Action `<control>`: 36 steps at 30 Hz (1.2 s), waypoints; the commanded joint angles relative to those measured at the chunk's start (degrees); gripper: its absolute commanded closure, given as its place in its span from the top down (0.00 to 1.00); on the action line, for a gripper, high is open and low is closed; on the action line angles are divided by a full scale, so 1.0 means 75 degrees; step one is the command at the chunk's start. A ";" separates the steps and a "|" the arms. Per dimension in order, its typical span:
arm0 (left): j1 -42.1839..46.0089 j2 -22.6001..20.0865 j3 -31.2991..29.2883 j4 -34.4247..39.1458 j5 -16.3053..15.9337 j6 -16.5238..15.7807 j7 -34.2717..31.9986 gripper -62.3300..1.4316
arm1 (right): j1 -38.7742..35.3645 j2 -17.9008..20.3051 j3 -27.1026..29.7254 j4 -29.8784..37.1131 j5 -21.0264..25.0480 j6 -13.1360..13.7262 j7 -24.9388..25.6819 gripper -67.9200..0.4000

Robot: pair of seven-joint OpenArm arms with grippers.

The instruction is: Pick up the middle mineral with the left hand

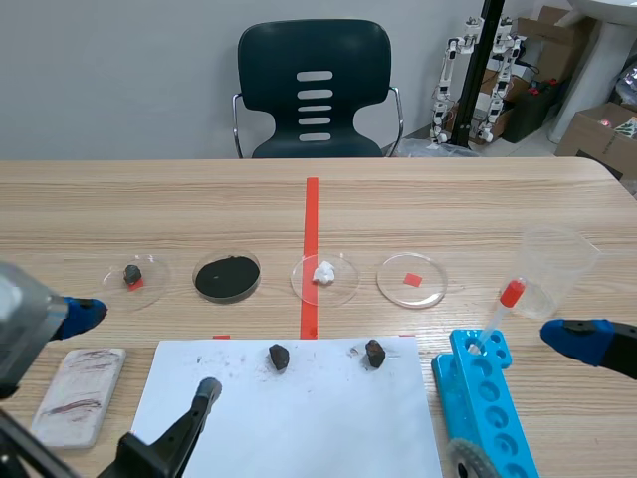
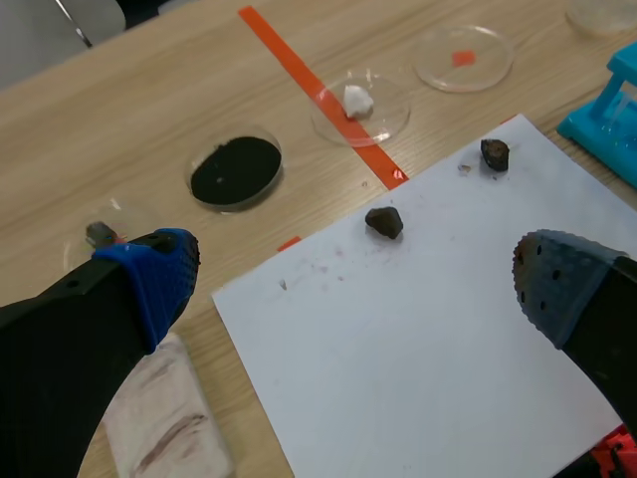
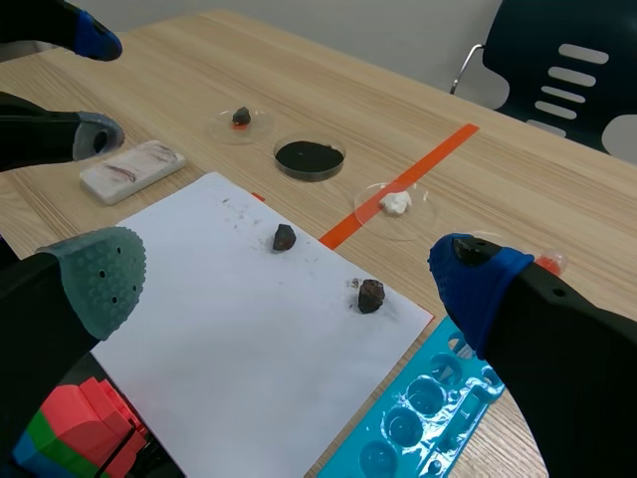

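Your L gripper [image 2: 353, 282] hangs over the white paper [image 2: 398, 378], fingers spread wide; middle mineral [image 2: 384, 221] lies just ahead. R gripper [image 3: 289, 279] likewise spread.

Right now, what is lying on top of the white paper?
Two dark minerals sit on the white paper, apart, near its far edge: the middle mineral and a second mineral toward the blue rack. Faint dark smudges too. Whatever is under the sheet is covered.

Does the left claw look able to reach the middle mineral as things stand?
Probably yes: the left claw is open, and the middle mineral lies alone on the paper just ahead of it, with nothing between.
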 commanded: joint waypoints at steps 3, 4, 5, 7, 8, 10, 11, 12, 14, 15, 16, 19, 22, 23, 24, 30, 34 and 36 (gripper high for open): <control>-0.0638 0.0189 0.0271 0.0047 -0.0210 0.0017 0.0938 1.00 | 0.0067 -0.0003 0.0020 0.0157 0.0032 0.0003 0.0119 0.87; -0.0796 0.0283 0.0338 0.0047 -0.0219 0.0017 0.1198 1.00 | 0.0067 -0.0003 0.0020 0.0157 0.0032 0.0003 0.0117 0.87; -0.0956 0.0396 0.0399 0.0047 -0.0274 0.0023 0.1463 1.00 | 0.0067 0.0000 0.0020 0.0157 0.0032 0.0003 0.0117 0.87; -0.1274 0.0644 0.0501 0.0047 -0.0385 0.0023 0.1923 1.00 | 0.0067 -0.0003 0.0020 0.0157 0.0032 0.0003 0.0119 0.87; -0.1425 0.0769 0.0571 0.0035 -0.0382 0.0032 0.2133 1.00 | 0.0067 -0.0003 0.0020 0.0157 0.0032 0.0003 0.0119 0.87; -0.1760 0.0956 0.0766 -0.0064 -0.0373 0.0061 0.2500 1.00 | 0.0067 0.0000 0.0020 0.0157 0.0032 0.0003 0.0119 0.87; -0.1944 0.0976 0.0915 -0.0154 -0.0376 0.0143 0.2693 1.00 | 0.0067 -0.0003 0.0020 0.0157 0.0032 0.0003 0.0119 0.87; -0.2136 0.0970 0.1093 -0.0256 -0.0376 0.0321 0.2894 1.00 | 0.0067 -0.0003 0.0020 0.0157 0.0032 0.0003 0.0119 0.87; -0.2544 0.0970 0.1422 -0.0519 -0.0376 0.0892 0.3360 1.00 | 0.0067 -0.0003 0.0020 0.0157 0.0032 0.0003 0.0119 0.87; -0.2736 0.0973 0.1580 -0.0670 -0.0382 0.1256 0.3587 1.00 | 0.0067 -0.0003 0.0020 0.0157 0.0032 0.0003 0.0119 0.87; -0.2932 0.0973 0.1734 -0.0831 -0.0385 0.1676 0.3716 1.00 | 0.0067 -0.0003 0.0020 0.0157 0.0032 0.0003 0.0119 0.87; -0.3485 0.0973 0.2148 -0.1274 -0.0527 0.2926 0.4164 1.00 | 0.0067 -0.0003 0.0020 0.0157 0.0032 0.0003 0.0119 0.87; -0.3998 0.0976 0.2465 -0.1684 -0.0548 0.3684 0.4648 1.00 | 0.0067 -0.0003 0.0020 0.0157 0.0032 0.0003 0.0119 0.87; -0.4156 0.0976 0.2562 -0.1821 -0.0548 0.3783 0.4800 1.00 | 0.0067 -0.0003 0.0020 0.0157 0.0032 0.0003 0.0119 0.87; -0.4304 0.0976 0.2649 -0.1944 -0.0548 0.3870 0.4928 1.00 | 0.0067 -0.0003 0.0020 0.0157 0.0032 0.0003 0.0119 0.87; -0.5065 0.1335 0.2882 -0.2643 -0.0548 0.4135 0.5520 1.00 | 0.0067 0.0000 0.0020 0.0157 0.0032 0.0003 0.0119 0.87; -0.5520 0.1714 0.2900 -0.3101 -0.0545 0.4138 0.6286 1.00 | 0.0067 0.0000 0.0020 0.0157 0.0032 0.0003 0.0119 0.87; -0.5712 0.1886 0.2900 -0.3281 -0.0539 0.4138 0.6659 1.00 | 0.0067 0.0000 0.0020 0.0157 0.0032 0.0003 0.0119 0.87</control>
